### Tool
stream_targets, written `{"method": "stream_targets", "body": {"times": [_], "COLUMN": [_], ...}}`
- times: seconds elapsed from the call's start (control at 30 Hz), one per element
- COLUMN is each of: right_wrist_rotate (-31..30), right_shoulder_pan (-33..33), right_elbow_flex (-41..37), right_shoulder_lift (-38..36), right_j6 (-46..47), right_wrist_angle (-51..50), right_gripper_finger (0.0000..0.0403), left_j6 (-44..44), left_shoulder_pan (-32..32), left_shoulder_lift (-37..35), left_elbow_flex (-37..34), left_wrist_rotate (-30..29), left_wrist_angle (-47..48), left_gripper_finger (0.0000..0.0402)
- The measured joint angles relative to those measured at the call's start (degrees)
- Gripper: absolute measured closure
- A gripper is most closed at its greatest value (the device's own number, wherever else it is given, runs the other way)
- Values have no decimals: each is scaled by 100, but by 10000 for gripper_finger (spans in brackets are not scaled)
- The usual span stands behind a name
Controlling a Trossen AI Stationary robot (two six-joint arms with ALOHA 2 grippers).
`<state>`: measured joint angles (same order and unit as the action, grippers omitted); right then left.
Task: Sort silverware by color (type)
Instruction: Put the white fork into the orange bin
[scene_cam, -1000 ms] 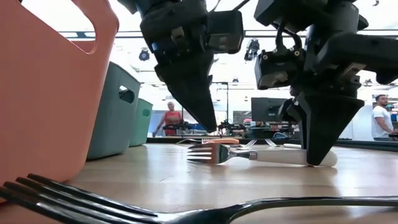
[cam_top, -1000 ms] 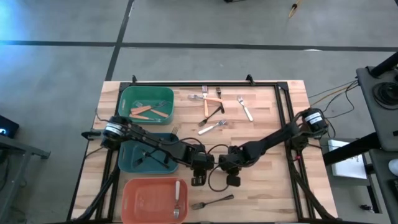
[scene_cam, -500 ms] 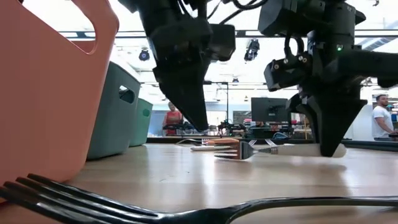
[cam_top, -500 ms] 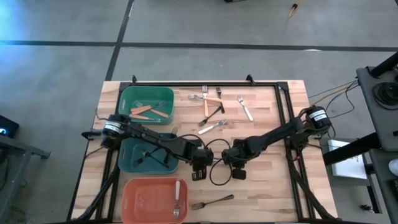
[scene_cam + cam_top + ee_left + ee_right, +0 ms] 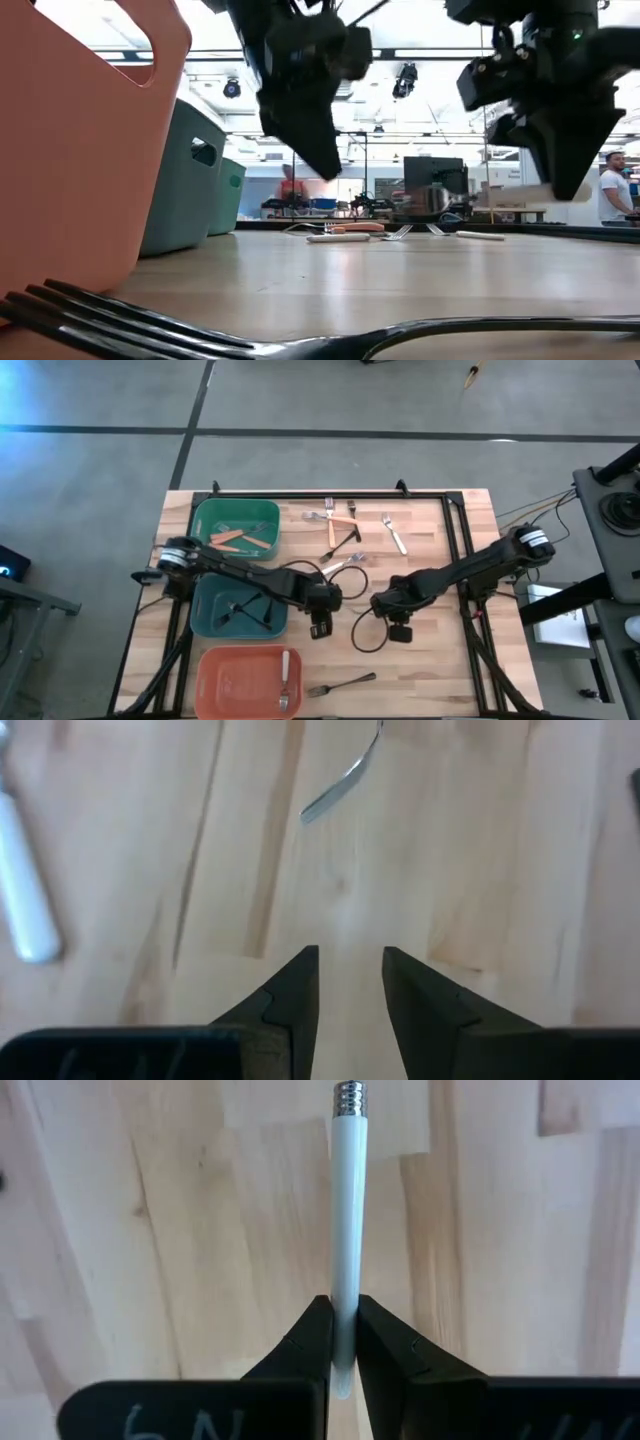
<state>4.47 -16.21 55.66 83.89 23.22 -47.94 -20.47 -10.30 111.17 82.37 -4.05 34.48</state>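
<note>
My right gripper (image 5: pixel 345 1302) is shut on a white-handled fork (image 5: pixel 346 1190) and hangs above the table's middle (image 5: pixel 388 603); the tines lie outside its wrist view. Left of it my left gripper (image 5: pixel 322 603) stands open over bare wood (image 5: pixel 350 960), with nothing between its fingers. In the low view both grippers hang clear above the table, the left (image 5: pixel 328 172) and the right (image 5: pixel 568 190). More silverware lies loose at the far middle (image 5: pixel 335 525), and a black fork (image 5: pixel 340 685) lies near the front edge. My right gripper pinches the white handle near its free end (image 5: pixel 346 1275) between its two fingers. The fingers come from above, pointing steeply down and across the handle. The handle reaches out ahead of them to its metal collar (image 5: pixel 347 1095). The fork is lifted clear of the table.
Three bins stand in a row on the left: green (image 5: pixel 205 510) with orange-handled forks, teal (image 5: pixel 205 622) with black ones, salmon (image 5: pixel 215 660) with a white-handled fork. A white-handled fork (image 5: pixel 345 563) lies just beyond the grippers. Bare wood is at the near right.
My right gripper has risen and gone toward the table's right edge, lifting the white-handled fork off the wood, where it lay level. My left gripper has also risen, moved toward the far edge and rolled a little, still open.
</note>
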Motion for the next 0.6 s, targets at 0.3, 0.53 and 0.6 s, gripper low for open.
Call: {"method": "stream_targets", "body": {"times": [0.3, 0.53, 0.6], "right_wrist_rotate": [-376, -1544, -1947], "right_shoulder_pan": [77, 185, 256], "right_elbow_flex": [-241, -241, -241], "right_shoulder_lift": [-1008, -1587, -1675], "right_j6": [597, 681, 630], "right_wrist_angle": [470, 1923, 2355], "right_gripper_finger": [384, 384, 384], "left_j6": [-188, -928, -1216], "left_shoulder_pan": [10, -313, -520], "left_shoulder_lift": [-1142, -2560, -3078], "left_elbow_flex": [-11, -716, -1108], "left_wrist_rotate": [-999, -2656, -3341], "left_wrist_angle": [12, 17, -153], "left_gripper_finger": [306, 306, 306]}}
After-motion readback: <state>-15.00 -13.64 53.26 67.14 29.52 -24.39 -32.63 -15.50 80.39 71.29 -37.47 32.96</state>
